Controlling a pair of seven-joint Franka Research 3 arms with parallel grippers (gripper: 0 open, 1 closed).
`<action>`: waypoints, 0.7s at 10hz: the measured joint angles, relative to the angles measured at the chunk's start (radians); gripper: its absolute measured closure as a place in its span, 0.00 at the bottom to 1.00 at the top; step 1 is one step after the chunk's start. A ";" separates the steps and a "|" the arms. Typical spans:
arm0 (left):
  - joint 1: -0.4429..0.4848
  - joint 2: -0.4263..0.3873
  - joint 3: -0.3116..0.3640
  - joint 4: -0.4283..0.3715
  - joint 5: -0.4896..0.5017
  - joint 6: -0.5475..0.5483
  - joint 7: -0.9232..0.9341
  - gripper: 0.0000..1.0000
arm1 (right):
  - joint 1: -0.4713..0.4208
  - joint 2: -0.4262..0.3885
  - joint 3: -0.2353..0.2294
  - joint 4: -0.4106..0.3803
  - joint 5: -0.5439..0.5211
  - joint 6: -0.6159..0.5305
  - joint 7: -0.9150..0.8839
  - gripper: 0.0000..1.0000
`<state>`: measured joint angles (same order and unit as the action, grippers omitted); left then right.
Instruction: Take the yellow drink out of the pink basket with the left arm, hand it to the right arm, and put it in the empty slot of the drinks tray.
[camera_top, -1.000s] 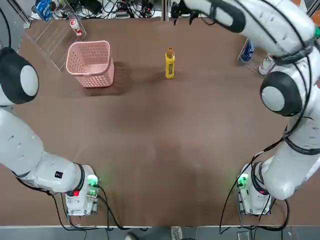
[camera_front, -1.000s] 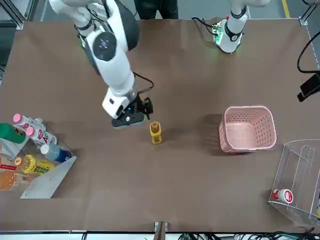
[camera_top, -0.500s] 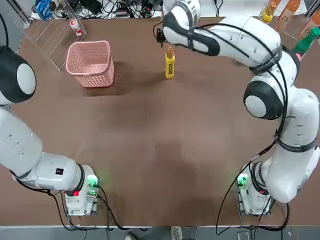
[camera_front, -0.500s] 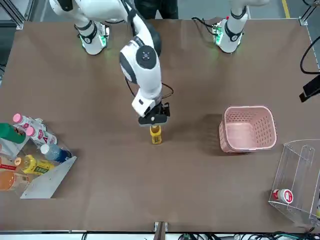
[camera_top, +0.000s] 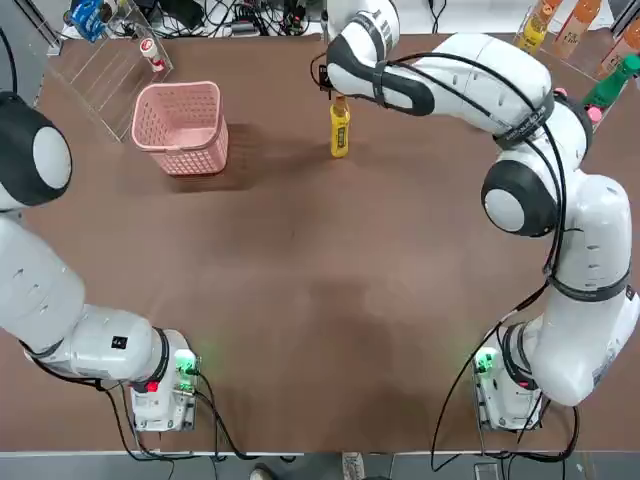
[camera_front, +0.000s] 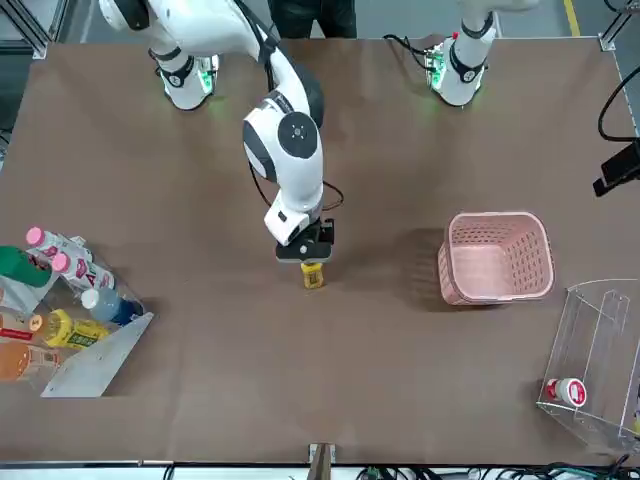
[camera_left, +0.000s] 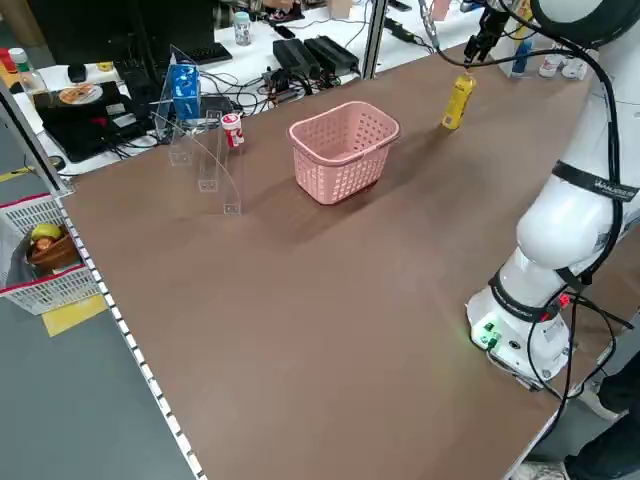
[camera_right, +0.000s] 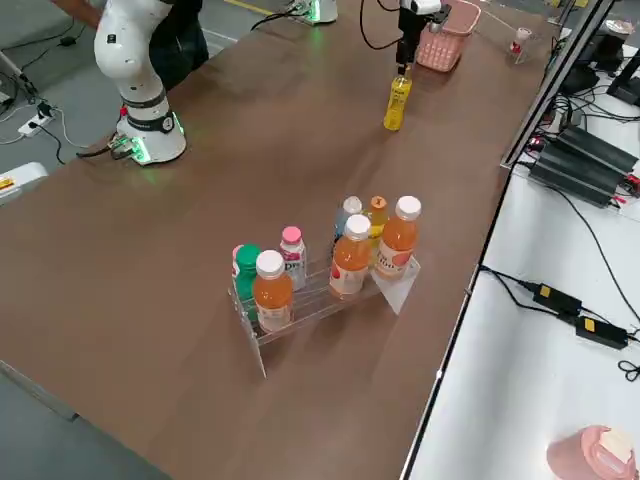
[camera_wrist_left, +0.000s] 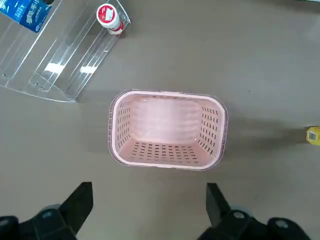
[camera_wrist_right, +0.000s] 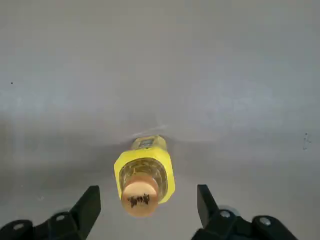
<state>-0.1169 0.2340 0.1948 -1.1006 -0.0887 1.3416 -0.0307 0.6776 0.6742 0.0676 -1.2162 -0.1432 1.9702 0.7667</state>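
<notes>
The yellow drink (camera_wrist_right: 144, 172) stands upright (on the table) between the right tool's (camera_wrist_right: 147, 210) wide-open, empty fingers.

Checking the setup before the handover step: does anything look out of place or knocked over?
Only one oddity: the yellow drink stands upright on the bare table, outside the empty pink basket. The open right gripper hangs above its cap. Nothing spilled.

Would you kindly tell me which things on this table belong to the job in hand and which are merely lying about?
Belonging to the job:
- yellow drink, upright on the table
- pink basket, with nothing in it
- drinks tray with its bottles
- right gripper, open above the drink's cap
- left gripper, open over the basket

Lying about:
- clear acrylic box
- small red-white bottle in it
- blue carton
</notes>
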 joint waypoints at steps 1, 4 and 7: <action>0.000 -0.002 -0.001 0.000 0.000 0.000 0.004 0.00 | 0.002 0.008 0.001 0.000 0.000 0.009 0.002 0.15; -0.002 -0.034 -0.029 0.001 0.026 -0.010 0.009 0.00 | 0.007 0.017 0.002 0.000 0.000 0.016 0.005 0.35; -0.003 -0.042 -0.080 -0.001 0.046 -0.022 0.007 0.00 | 0.006 0.017 0.001 0.001 0.000 0.016 0.006 0.53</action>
<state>-0.1200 0.1922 0.1147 -1.1013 -0.0431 1.3199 -0.0236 0.6841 0.6914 0.0689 -1.2156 -0.1432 1.9865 0.7730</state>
